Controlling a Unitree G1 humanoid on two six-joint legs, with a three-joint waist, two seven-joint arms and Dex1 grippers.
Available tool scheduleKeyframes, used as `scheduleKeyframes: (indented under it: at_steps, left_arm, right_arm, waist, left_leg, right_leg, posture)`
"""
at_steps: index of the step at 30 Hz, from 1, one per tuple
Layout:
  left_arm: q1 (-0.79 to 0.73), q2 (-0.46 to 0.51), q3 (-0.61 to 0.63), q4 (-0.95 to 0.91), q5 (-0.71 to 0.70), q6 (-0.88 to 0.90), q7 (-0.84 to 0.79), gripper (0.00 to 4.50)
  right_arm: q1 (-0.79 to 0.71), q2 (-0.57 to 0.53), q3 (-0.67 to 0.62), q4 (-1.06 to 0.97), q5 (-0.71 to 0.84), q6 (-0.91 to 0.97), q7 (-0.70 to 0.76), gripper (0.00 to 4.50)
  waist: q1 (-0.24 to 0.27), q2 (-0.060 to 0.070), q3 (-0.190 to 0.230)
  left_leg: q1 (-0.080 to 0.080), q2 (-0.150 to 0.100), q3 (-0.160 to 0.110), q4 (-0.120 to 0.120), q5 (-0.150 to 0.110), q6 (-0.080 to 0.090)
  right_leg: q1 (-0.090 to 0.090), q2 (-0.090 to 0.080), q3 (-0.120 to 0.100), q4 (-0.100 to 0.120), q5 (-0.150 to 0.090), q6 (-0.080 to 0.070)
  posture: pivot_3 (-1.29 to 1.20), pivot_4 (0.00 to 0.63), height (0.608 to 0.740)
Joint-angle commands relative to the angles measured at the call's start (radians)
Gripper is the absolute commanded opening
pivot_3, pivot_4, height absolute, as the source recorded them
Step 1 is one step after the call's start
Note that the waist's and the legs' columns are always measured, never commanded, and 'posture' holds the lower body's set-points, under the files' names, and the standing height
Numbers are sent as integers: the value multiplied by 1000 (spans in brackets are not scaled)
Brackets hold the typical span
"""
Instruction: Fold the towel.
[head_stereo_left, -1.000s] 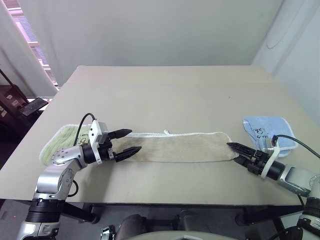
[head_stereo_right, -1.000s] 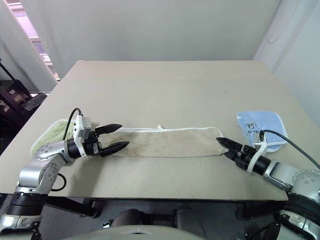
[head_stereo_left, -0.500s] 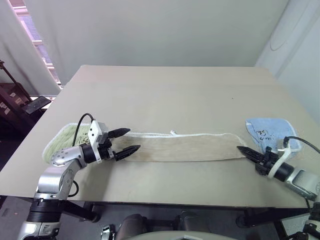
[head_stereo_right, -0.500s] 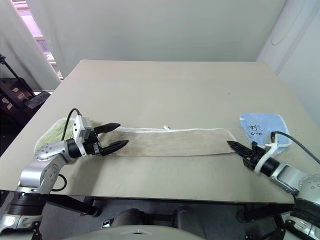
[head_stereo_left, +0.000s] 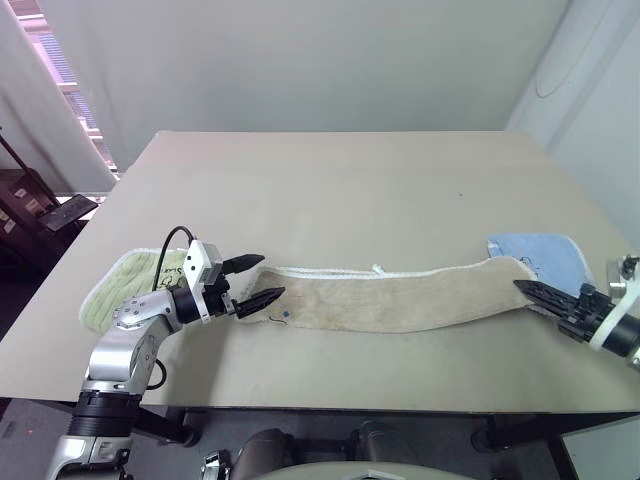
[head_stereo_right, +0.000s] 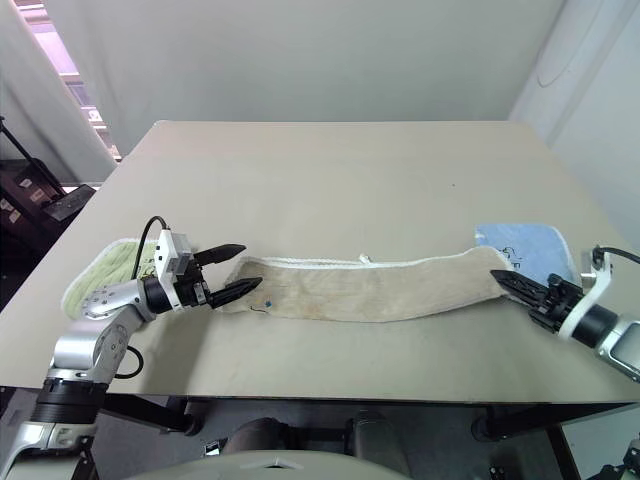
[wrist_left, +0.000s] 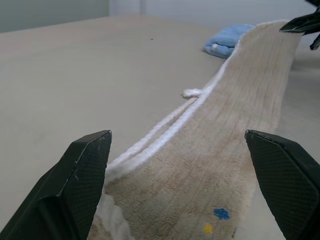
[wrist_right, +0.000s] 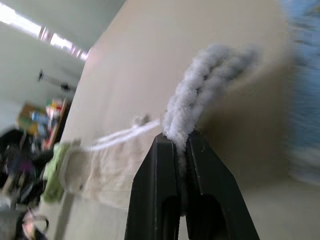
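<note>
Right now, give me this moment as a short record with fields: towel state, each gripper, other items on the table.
towel: beige towel lies as a long strip across the table, its right end lifted off the surface
right gripper: right gripper shut on the towel's right end, pinching the corded edge
left gripper: left gripper open, fingers either side of the towel's left end, not gripping
other items: green towel at the left edge; blue towel folded at the right
fold: made once lengthwise; fold across the length not yet made

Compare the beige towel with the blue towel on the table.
The beige towel lies stretched long across the table; the blue towel sits folded, compact. The right end effector pinches the beige towel's end; nothing grips the blue one. Both rest on the table.
</note>
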Motion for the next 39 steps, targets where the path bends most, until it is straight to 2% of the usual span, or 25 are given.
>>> scheduleKeyframes:
  at_steps: [1,4,10,13,19,28,32,39]
  left_arm:
    - [-26,7,11,4,9,-24,-1,4500]
    - [-21,9,16,0,9,-24,2,4500]
    - [-1,16,26,-7,7,-28,0,4500]
    - [12,20,27,-13,7,-33,-3,4500]
    - [19,17,28,-9,8,-41,3,4500]
    - [36,14,24,-7,19,-65,2,4500]
    - [31,18,28,-2,10,-63,-8,4500]
    - [12,22,44,28,6,-76,-18,4500]
  right_arm:
    - [-22,-29,57,-168,61,9,50,26]
    - [-16,-48,153,-286,43,-29,98,26]
    - [-35,-23,317,-384,-26,-128,127,26]
    - [-84,30,456,-369,-96,-173,108,26]
    - [-123,90,636,-274,-257,-264,98,26]
    - [-167,149,727,-243,-326,-277,109,26]
    - [-171,173,716,-261,-314,-278,121,1078]
    - [-128,155,706,-332,-307,-282,171,3607]
  waist:
    - [0,0,0]
    - [2,-1,0]
    - [6,-2,0]
    - [1,-3,1]
    - [5,-3,1]
    - [4,-3,1]
    - [4,-3,1]
    - [3,-3,1]
  left_leg:
    - [0,0,0,0,0,0]
    - [0,0,0,-1,0,0]
    - [-1,0,0,-1,0,0]
    - [-1,0,0,-1,0,0]
    - [-2,0,0,-1,0,0]
    - [-2,0,0,-1,0,-1]
    - [-2,0,0,-1,0,-1]
    - [-2,0,0,-1,0,-1]
  right_leg:
    - [0,0,0,0,0,0]
    - [0,0,0,0,0,1]
    - [0,0,0,-1,0,-1]
    - [-1,-1,0,-1,1,-3]
    - [-2,-1,0,-1,1,-4]
    - [-2,-1,0,-1,0,-6]
    - [-2,-2,0,-1,0,-6]
    - [-3,-2,0,-1,0,-6]
  posture:
    - [0,0,724]
    - [0,0,724]
    - [0,0,724]
    - [0,0,724]
    - [0,0,724]
    - [0,0,724]
    - [0,0,724]
    - [0,0,724]
